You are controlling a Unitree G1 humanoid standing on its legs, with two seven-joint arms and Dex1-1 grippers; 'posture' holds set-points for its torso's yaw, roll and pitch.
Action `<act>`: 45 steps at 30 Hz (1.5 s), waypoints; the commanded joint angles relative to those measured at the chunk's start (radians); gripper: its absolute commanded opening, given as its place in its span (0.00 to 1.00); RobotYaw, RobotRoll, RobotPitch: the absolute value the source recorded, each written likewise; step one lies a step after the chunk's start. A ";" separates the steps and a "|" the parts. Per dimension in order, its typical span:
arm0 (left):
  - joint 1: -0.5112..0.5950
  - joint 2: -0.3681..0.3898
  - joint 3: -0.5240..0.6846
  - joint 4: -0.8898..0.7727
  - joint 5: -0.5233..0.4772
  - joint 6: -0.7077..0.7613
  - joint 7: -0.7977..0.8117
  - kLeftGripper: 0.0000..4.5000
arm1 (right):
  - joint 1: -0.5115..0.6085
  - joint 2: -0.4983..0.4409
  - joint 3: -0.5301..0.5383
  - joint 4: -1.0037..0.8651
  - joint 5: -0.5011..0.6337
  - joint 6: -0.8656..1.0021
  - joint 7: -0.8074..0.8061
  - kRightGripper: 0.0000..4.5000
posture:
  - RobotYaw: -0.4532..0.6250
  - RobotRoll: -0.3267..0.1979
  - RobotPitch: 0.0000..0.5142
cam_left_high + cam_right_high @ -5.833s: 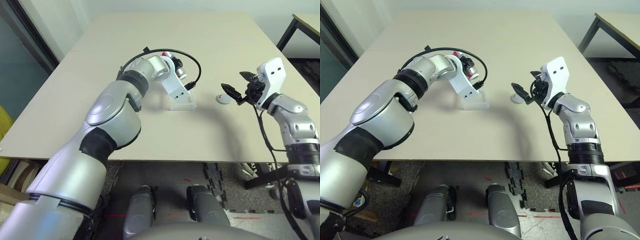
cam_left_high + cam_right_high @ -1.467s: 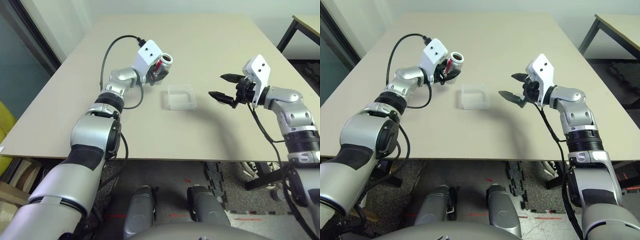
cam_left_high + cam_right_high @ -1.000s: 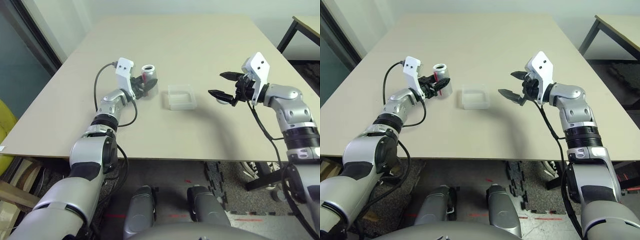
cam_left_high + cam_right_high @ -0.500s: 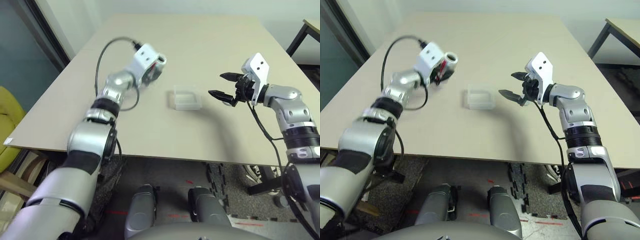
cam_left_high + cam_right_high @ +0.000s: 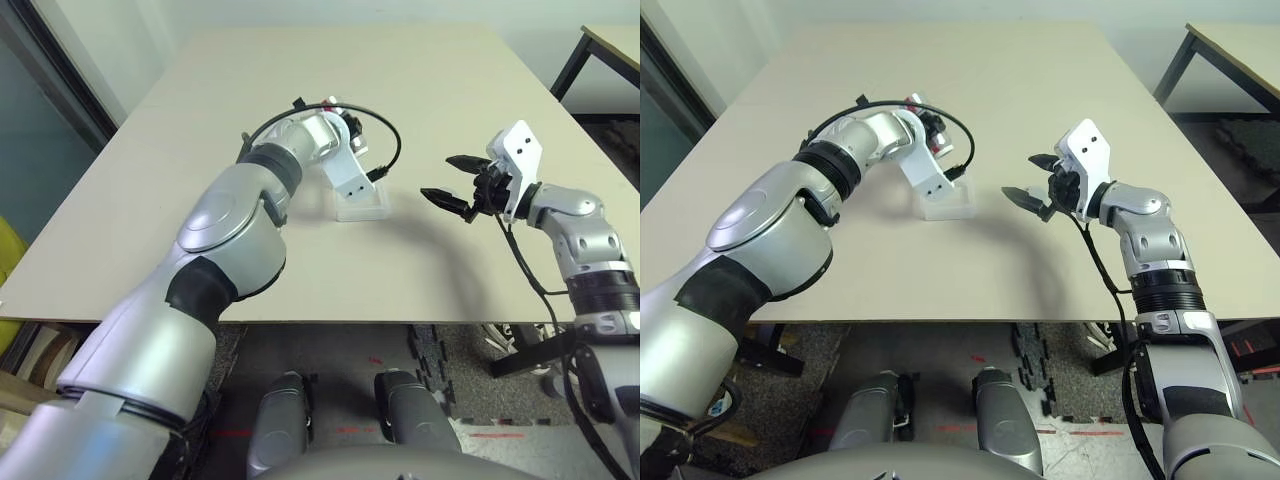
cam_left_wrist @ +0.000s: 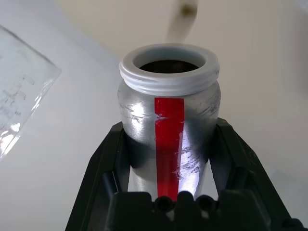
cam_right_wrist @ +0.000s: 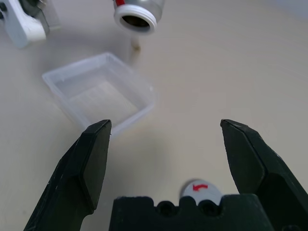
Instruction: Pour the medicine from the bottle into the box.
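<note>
The silver-grey bottle (image 6: 169, 120) with its red stripe is clamped between the two black fingers of my left gripper (image 6: 171, 129), which is shut on it. The bottle (image 7: 137, 9) is tipped mouth-down just past the far side of the clear box (image 7: 98, 91). A small tan piece (image 7: 136, 46) is in the air under the mouth. From the head, my left wrist (image 5: 345, 165) covers the far left part of the box (image 5: 365, 208). My right gripper (image 5: 447, 181) hovers open to the right of the box, with nothing between its fingers.
A flat grey round cap (image 7: 202, 188) with a red mark lies on the table right under my right gripper. The beige table (image 5: 430, 70) stretches bare beyond the box. A dark-legged second table (image 5: 600, 50) stands at the far right.
My left arm still holds the bottle over the box with its mouth tipped down. A tan piece now falls from it. The right gripper has barely moved.
</note>
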 commanded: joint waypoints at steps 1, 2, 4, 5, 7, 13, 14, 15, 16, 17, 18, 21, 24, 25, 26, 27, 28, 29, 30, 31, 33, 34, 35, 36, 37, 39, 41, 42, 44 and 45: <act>0.006 0.012 0.007 0.015 -0.003 -0.004 0.000 0.55 | -0.007 -0.005 -0.007 -0.010 0.009 0.009 -0.001 1.00 | 0.28 0.62 0.05; 0.009 0.014 0.009 0.015 -0.003 -0.005 -0.003 0.55 | -0.009 -0.005 -0.005 -0.006 0.008 0.008 0.000 1.00 | 0.28 0.62 0.05; 0.016 0.019 0.014 0.016 -0.006 -0.005 -0.011 0.55 | -0.015 -0.005 -0.002 0.000 0.007 0.007 0.004 1.00 | 0.29 0.62 0.04; 0.018 0.021 0.019 0.016 -0.010 -0.005 -0.015 0.55 | -0.018 -0.005 0.000 0.003 0.006 0.006 0.006 1.00 | 0.29 0.62 0.04; 0.023 0.025 0.032 0.016 -0.022 -0.002 -0.025 0.55 | -0.026 -0.004 0.003 0.011 0.004 0.005 0.010 1.00 | 0.30 0.62 0.04; 0.039 0.045 0.134 0.011 -0.115 -0.013 -0.079 0.55 | -0.040 -0.006 0.012 0.029 -0.002 -0.003 0.025 1.00 | 0.31 0.62 0.03; 0.044 0.049 0.165 0.010 -0.145 -0.012 -0.096 0.55 | -0.043 -0.007 0.013 0.033 -0.003 -0.005 0.030 1.00 | 0.32 0.62 0.03; 0.050 0.056 0.198 0.009 -0.175 -0.013 -0.115 0.55 | -0.045 -0.008 0.015 0.036 -0.004 -0.006 0.034 1.00 | 0.32 0.62 0.03; 0.056 0.063 0.223 0.007 -0.197 -0.013 -0.129 0.55 | -0.046 -0.009 0.017 0.038 -0.006 -0.008 0.039 1.00 | 0.32 0.62 0.03; 0.066 0.071 0.266 0.005 -0.240 -0.010 -0.157 0.55 | -0.048 -0.010 0.019 0.040 -0.007 -0.009 0.043 1.00 | 0.32 0.62 0.03; 0.075 0.077 0.305 0.003 -0.276 -0.007 -0.180 0.55 | -0.049 -0.010 0.019 0.043 -0.007 -0.010 0.046 1.00 | 0.33 0.62 0.04; 0.104 0.094 0.461 -0.007 -0.425 0.020 -0.258 0.55 | -0.057 -0.012 0.020 0.054 -0.011 -0.014 0.055 1.00 | 0.34 0.62 0.04; 0.134 0.105 0.625 -0.019 -0.578 0.063 -0.318 0.55 | -0.067 -0.010 0.027 0.069 -0.016 -0.020 0.062 1.00 | 0.35 0.62 0.04; 0.145 0.112 0.665 -0.024 -0.611 0.065 -0.313 0.55 | -0.072 -0.009 0.028 0.076 -0.016 -0.022 0.064 1.00 | 0.36 0.62 0.04; 0.156 0.119 0.694 -0.029 -0.636 0.066 -0.310 0.55 | -0.075 -0.007 0.030 0.080 -0.017 -0.023 0.066 1.00 | 0.36 0.62 0.04; 0.171 0.124 0.730 -0.034 -0.669 0.069 -0.305 0.55 | -0.078 -0.006 0.032 0.085 -0.019 -0.026 0.068 1.00 | 0.36 0.62 0.05; 0.184 0.127 0.767 -0.038 -0.703 0.077 -0.305 0.55 | -0.080 -0.005 0.033 0.088 -0.020 -0.027 0.070 1.00 | 0.36 0.62 0.05; 0.195 0.126 0.804 -0.042 -0.739 0.087 -0.313 0.55 | -0.082 -0.005 0.033 0.090 -0.020 -0.028 0.072 1.00 | 0.36 0.62 0.05; 0.209 0.127 0.843 -0.047 -0.776 0.096 -0.320 0.55 | -0.083 -0.005 0.033 0.093 -0.021 -0.030 0.073 1.00 | 0.36 0.62 0.06; 0.222 0.127 0.873 -0.052 -0.806 0.103 -0.323 0.55 | -0.083 -0.005 0.033 0.096 -0.021 -0.032 0.075 1.00 | 0.36 0.62 0.06; 0.254 0.131 0.928 -0.063 -0.861 0.112 -0.320 0.55 | -0.085 -0.006 0.033 0.101 -0.023 -0.034 0.079 1.00 | 0.37 0.62 0.06; 0.277 0.132 0.971 -0.068 -0.903 0.123 -0.313 0.55 | -0.087 -0.006 0.034 0.105 -0.023 -0.034 0.080 1.00 | 0.37 0.62 0.06; 0.293 0.133 1.000 -0.073 -0.932 0.132 -0.309 0.55 | -0.089 -0.007 0.034 0.107 -0.024 -0.035 0.082 1.00 | 0.37 0.62 0.06; 0.315 0.134 1.035 -0.078 -0.965 0.137 -0.303 0.55 | -0.093 -0.007 0.035 0.112 -0.025 -0.036 0.082 1.00 | 0.37 0.62 0.06; 0.335 0.135 1.061 -0.084 -0.990 0.133 -0.295 0.55 | -0.096 -0.007 0.035 0.116 -0.026 -0.037 0.083 1.00 | 0.37 0.62 0.06; 0.366 0.136 1.093 -0.096 -1.023 0.125 -0.281 0.55 | -0.097 -0.007 0.035 0.120 -0.026 -0.039 0.084 1.00 | 0.37 0.62 0.06; 0.409 0.135 1.137 -0.107 -1.068 0.117 -0.263 0.55 | -0.097 -0.005 0.036 0.121 -0.027 -0.040 0.084 1.00 | 0.37 0.62 0.07; 0.432 0.135 1.159 -0.112 -1.091 0.117 -0.254 0.55 | -0.096 -0.004 0.036 0.121 -0.028 -0.040 0.084 1.00 | 0.37 0.62 0.07; 0.469 0.133 1.190 -0.121 -1.123 0.122 -0.246 0.55 | -0.095 -0.002 0.038 0.123 -0.030 -0.041 0.084 1.00 | 0.37 0.62 0.07; 0.484 0.133 1.197 -0.126 -1.130 0.119 -0.237 0.55 | -0.096 -0.002 0.038 0.125 -0.031 -0.042 0.084 1.00 | 0.37 0.62 0.07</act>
